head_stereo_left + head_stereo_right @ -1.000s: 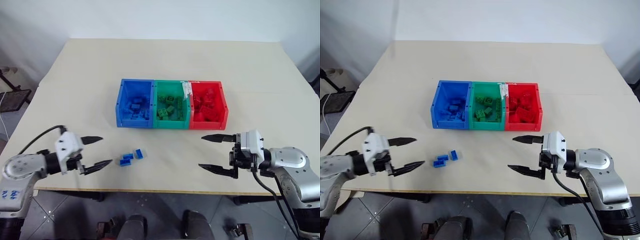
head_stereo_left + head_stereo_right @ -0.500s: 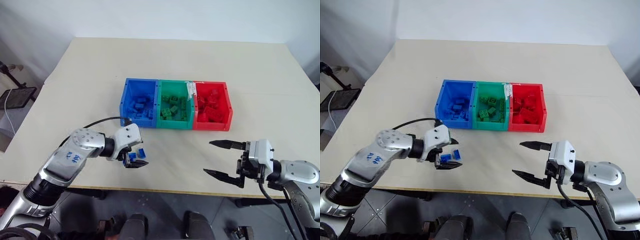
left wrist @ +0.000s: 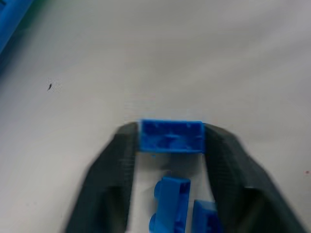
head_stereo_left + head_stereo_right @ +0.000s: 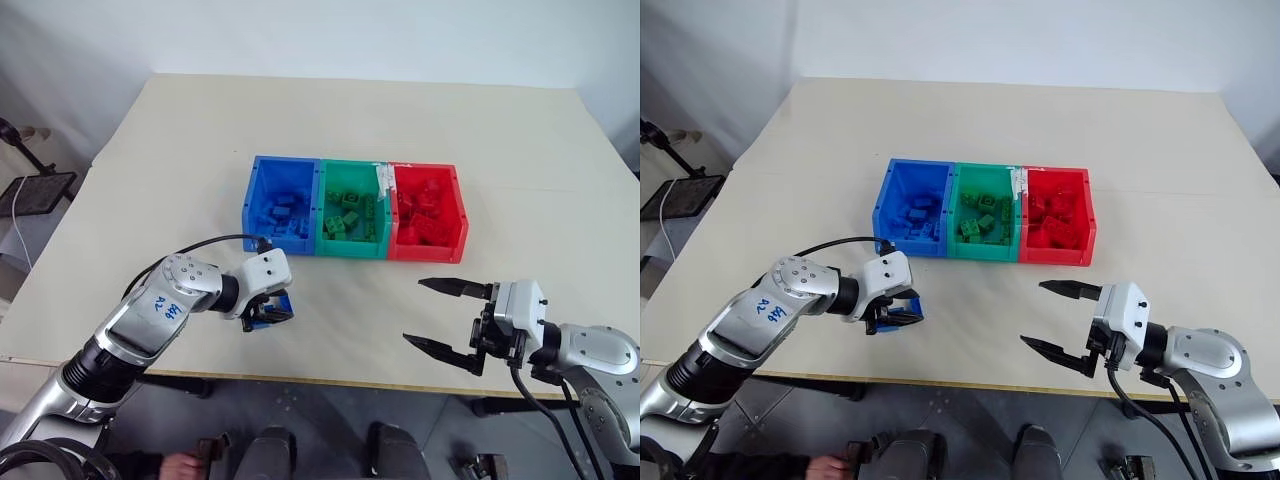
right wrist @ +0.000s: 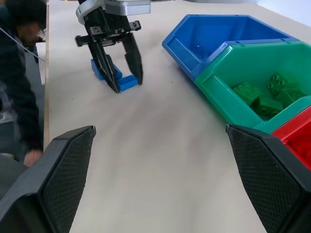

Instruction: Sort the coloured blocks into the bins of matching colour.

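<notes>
From the head camera we see a pale bench [image 4: 480, 140] with three joined bins [image 4: 355, 210], blue, green and red from left to right, holding bricks of matching colours. Nearer us on the left, the left tool [image 4: 272, 312] is closed on a blue block [image 4: 280, 305]. The right tool [image 4: 440, 315] hangs wide open and empty.

In the left wrist view, the fingers [image 3: 109, 170] pinch the blue block, with two more blue blocks [image 3: 170, 201] on the bench between them.

In the right wrist view, the left tool holds its block just above the bench, near the blue bin.
</notes>
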Controlling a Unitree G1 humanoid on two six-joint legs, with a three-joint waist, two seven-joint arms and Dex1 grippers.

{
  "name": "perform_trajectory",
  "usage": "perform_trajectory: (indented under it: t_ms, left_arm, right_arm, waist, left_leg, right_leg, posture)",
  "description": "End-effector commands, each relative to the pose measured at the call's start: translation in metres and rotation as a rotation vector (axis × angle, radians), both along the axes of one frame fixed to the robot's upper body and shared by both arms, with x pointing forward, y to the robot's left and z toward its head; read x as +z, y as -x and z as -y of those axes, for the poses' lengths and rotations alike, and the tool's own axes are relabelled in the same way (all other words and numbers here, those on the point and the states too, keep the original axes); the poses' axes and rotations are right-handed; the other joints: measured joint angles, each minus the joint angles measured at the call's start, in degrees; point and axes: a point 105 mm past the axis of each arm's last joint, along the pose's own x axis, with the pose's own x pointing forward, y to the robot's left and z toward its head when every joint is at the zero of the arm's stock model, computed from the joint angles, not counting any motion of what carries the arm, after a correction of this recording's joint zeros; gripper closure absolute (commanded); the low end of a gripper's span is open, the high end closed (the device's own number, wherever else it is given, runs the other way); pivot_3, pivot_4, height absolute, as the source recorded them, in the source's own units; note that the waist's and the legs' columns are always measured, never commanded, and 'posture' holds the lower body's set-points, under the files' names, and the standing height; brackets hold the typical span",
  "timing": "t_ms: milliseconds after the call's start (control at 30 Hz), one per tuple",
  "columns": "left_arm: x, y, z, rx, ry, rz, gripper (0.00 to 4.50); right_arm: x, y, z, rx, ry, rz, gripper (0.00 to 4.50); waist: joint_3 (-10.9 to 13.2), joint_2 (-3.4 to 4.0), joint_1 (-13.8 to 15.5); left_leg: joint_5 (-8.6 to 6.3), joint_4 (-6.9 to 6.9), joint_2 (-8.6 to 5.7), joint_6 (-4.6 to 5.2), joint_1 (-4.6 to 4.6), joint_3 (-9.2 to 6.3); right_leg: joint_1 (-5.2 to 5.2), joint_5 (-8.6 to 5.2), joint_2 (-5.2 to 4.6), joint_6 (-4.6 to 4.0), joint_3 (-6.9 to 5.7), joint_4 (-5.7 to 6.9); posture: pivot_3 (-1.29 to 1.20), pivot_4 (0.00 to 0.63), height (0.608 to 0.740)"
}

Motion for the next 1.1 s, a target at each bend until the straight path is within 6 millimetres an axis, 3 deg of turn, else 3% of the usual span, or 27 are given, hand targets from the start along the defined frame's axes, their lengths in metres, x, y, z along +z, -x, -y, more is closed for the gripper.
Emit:
perform_trajectory:
  t_ms: [33, 100, 233, 333, 467, 567, 633, 667, 833, 933, 1100]
  left_arm:
    - [0.0, -0.001, 0.001, -0.003, 0.046, 0.017, 3.06]
    - [0.004, -0.005, 0.001, 0.011, 0.097, 0.027, 3.06]
    - [0.045, -0.014, -0.002, 0.002, 0.364, 0.107, 3.06]
    - [0.076, -0.036, -0.017, 0.095, 0.462, 0.256, 3.06]
    - [0.098, -0.066, -0.025, 0.212, 0.525, 0.38, 3.06]
    - [0.113, -0.095, -0.011, 0.272, 0.623, 0.422, 3.06]
    - [0.112, -0.101, -0.005, 0.268, 0.632, 0.41, 3.06]
    - [0.112, -0.103, -0.005, 0.265, 0.632, 0.401, 2.5]
    - [0.116, -0.102, -0.016, 0.286, 0.624, 0.42, 1.06]
    - [0.117, -0.089, -0.041, 0.276, 0.611, 0.429, 0.11]
    - [0.124, -0.057, -0.109, 0.224, 0.578, 0.531, 0.05]
  right_arm:
    - [0.008, 0.001, -0.002, 0.01, 0.008, 0.039, 0.0]
    - [0.008, 0.002, -0.002, 0.008, 0.008, 0.041, 0.0]
    - [0.017, 0.002, 0.002, -0.041, -0.053, 0.053, 0.0]
    - [0.033, -0.004, 0.005, -0.122, -0.144, 0.112, 0.0]
    - [0.056, -0.016, 0.016, -0.262, -0.281, 0.209, 0.0]
    - [0.056, -0.02, 0.019, -0.297, -0.264, 0.251, 0.0]
    - [0.052, -0.019, 0.016, -0.273, -0.229, 0.247, 0.0]
    - [0.051, -0.019, 0.015, -0.261, -0.219, 0.248, 0.0]
    - [0.053, -0.022, 0.014, -0.239, -0.214, 0.258, 0.0]
    - [0.052, -0.024, 0.015, -0.232, -0.206, 0.258, 0.0]
    - [0.044, -0.032, 0.008, -0.14, -0.161, 0.234, 0.0]
  waist:
    - [0.0, 0.01, 0.0]
    - [0.0, 0.0, 0.03]
    - [0.02, -0.04, 0.11]
    - [0.02, -0.04, 0.04]
    - [0.02, -0.04, 0.15]
    - [0.02, -0.08, 0.55]
    - [0.01, -0.1, 0.24]
    - [0.01, -0.1, 0.07]
    - [0.01, -0.09, -1.4]
    - [0.0, -0.09, -1.7]
    - [0.01, -0.08, -2.63]
  left_leg:
    - [0.0, 0.0, 0.0, 0.0, 0.0, 0.0]
    - [0.0, 0.01, 0.0, 0.0, 0.0, 0.0]
    - [0.0, 0.13, 0.0, 0.0, -0.08, -0.05]
    - [0.0, 0.15, 0.01, 0.0, -0.07, -0.07]
    - [0.0, 0.25, -0.01, 0.0, -0.04, -0.07]
    - [0.0, 0.36, -0.06, 0.0, -0.08, -0.11]
    - [-0.03, 0.38, -0.07, 0.04, -0.12, -0.11]
    - [-0.06, 0.35, -0.07, 0.07, -0.12, -0.09]
    - [-0.06, 0.19, -0.04, 0.08, -0.06, -0.04]
    - [-0.06, 0.2, -0.03, 0.08, -0.05, -0.04]
    - [-0.06, 0.11, 0.01, 0.07, 0.02, -0.04]
  right_leg:
    - [0.0, 0.0, 0.0, 0.0, 0.0, 0.0]
    - [0.0, 0.0, 0.0, 0.0, 0.0, 0.01]
    - [0.0, 0.0, 0.0, 0.0, -0.02, 0.0]
    - [0.01, 0.0, 0.0, 0.0, -0.03, 0.02]
    - [0.03, 0.0, -0.01, 0.0, -0.03, 0.09]
    - [0.04, 0.01, -0.03, 0.02, -0.03, 0.13]
    - [0.04, 0.02, -0.02, 0.04, -0.04, 0.1]
    - [0.04, 0.02, -0.02, 0.04, -0.04, 0.1]
    - [-0.03, 0.02, -0.01, 0.04, -0.04, 0.13]
    - [-0.03, 0.02, -0.01, 0.04, -0.03, 0.13]
    - [-0.04, 0.02, 0.0, 0.03, -0.02, 0.15]
  posture:
    - [0.0, 0.15, 0.74]
    - [0.0, 0.15, 0.74]
    - [0.0, 0.15, 0.74]
    - [0.0, 0.15, 0.74]
    - [0.0, 0.15, 0.74]
    - [0.0, 0.15, 0.74]
    - [0.0, 0.15, 0.74]
    - [0.0, 0.15, 0.74]
    - [0.0, 0.15, 0.74]
    - [0.0, 0.15, 0.74]
    - [0.0, 0.15, 0.74]
